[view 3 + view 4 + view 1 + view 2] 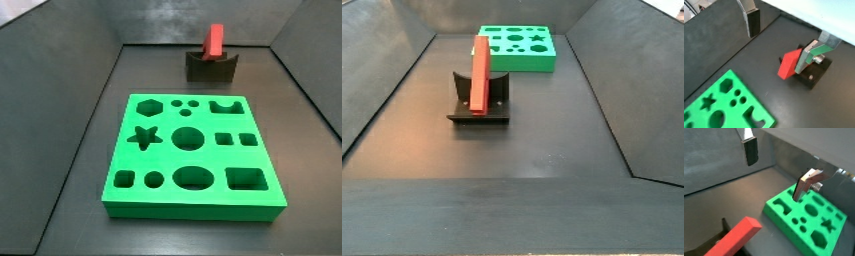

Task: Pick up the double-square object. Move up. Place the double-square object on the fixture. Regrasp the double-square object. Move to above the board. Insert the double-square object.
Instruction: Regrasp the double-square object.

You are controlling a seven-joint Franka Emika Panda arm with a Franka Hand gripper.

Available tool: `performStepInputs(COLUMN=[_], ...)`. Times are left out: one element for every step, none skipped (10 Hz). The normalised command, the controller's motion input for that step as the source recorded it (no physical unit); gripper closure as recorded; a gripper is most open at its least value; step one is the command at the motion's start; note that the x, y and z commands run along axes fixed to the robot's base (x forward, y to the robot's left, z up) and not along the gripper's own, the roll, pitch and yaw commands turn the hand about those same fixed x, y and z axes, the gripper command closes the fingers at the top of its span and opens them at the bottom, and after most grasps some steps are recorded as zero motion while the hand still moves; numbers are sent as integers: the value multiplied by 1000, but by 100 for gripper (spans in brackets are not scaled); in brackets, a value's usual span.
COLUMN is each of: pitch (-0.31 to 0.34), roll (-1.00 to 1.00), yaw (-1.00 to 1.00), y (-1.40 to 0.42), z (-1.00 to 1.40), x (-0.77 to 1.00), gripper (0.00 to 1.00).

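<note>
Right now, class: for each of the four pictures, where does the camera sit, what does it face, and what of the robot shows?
Wrist view: above the floor, facing the red block on the fixture; gripper fingers show.
Wrist view: facing the board; gripper fingers show.
Side view: beyond the board, facing the fixture; no robot.
Side view: behind the fixture, facing the board; no robot.
All four views show the block and board.

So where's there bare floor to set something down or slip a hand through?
Bare floor lies in front of the fixture toward the near wall, and along both sides of the board. Crowded: the fixture, where the red piece leans. Between fixture and board a strip stays free. The claw is open above, fingers empty.
</note>
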Motion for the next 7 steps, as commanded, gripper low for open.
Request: performStepInputs(pitch=[14,12,10,7,7,11,19], roll=[1000,1000,1000,1000,1000,1000,1000], yaw=[27,27,28,30,31,32,34], y=[-29,-21,-23,-19,-19,-17,-18], z=[33,19,15,15,17,14,10], x=[-31,-25,-16,-6,-4,-5,1], gripper=[0,0,0,0,0,0,0])
